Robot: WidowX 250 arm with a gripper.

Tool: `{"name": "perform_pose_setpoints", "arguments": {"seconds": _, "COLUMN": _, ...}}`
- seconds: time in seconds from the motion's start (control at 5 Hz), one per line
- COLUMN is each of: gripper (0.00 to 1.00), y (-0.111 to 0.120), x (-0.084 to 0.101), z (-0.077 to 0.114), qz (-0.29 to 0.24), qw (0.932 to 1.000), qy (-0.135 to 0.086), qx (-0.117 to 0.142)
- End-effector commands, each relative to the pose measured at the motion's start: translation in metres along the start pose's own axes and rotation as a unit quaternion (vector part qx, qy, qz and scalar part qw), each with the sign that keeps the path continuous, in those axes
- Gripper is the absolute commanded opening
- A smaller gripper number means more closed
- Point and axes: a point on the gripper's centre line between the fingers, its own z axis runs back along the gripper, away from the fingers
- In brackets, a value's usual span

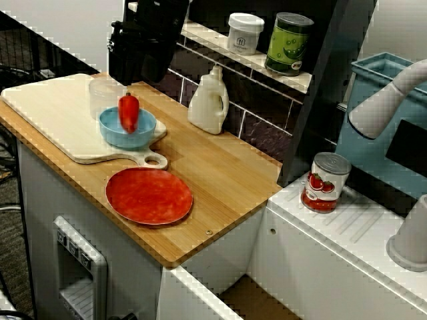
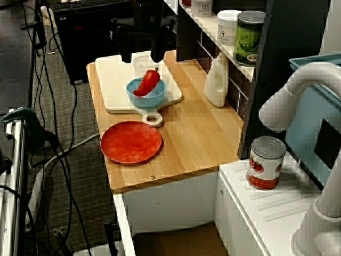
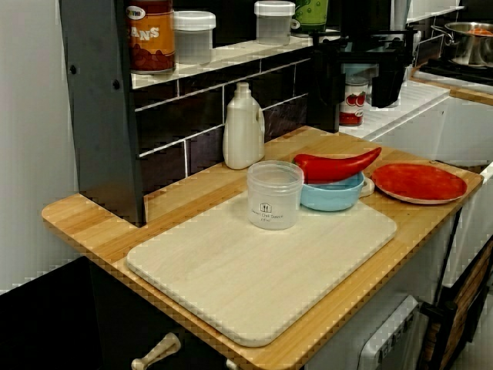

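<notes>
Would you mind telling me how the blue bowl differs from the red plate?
The bowl is blue and deep; the plate is red, wider and nearly flat. The bowl sits on the board, the plate on the counter near the board's handle. A pepper lies across the bowl, while the plate holds nothing. Both are round and stand upright.

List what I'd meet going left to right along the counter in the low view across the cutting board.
In order: clear jar → blue bowl with the red pepper lying across it → red plate. The white bottle overlaps the jar, so it's omitted.
</notes>
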Motion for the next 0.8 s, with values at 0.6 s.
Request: {"name": "perform_pose_setpoints", "arguments": {"seconds": 0.6, "gripper": 1.00, "y": 0.0131, "x": -0.0322, "z": 0.0199, "qz": 0.211, "qw": 0.9759, "qy": 0.039, "qx": -0.041}}
